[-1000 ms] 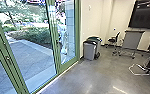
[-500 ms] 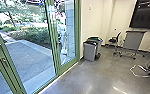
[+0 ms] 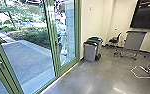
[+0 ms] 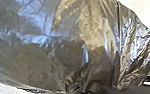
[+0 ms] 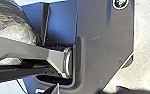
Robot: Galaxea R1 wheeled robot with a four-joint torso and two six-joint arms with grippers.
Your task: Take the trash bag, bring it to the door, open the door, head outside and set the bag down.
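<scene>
Green-framed glass doors (image 3: 52, 45) stand on the left of the head view, with a dark handle on the near frame (image 3: 1, 63) and paving beyond the glass. In the left wrist view the trash bag (image 4: 66, 50), dark, shiny and see-through, bulges close to the camera. Its plastic bunches together at my left gripper (image 4: 77, 87), which holds it. Part of the bag (image 5: 21, 33) also appears in the right wrist view, behind the robot's jointed bar. How my right gripper stands cannot be made out.
Grey bins (image 3: 90, 51) stand by the wall just right of the doors. Farther right are a chair (image 3: 114, 41), a wheeled grey panel (image 3: 134, 43), and more chairs at the edge. A pale, blurred upright shape (image 3: 62, 38) shows behind the glass; whether it is a person is unclear.
The head view has shifted: the camera has moved a little closer to the doors, with the near handle farther left and lower and the bins slightly lower.
</scene>
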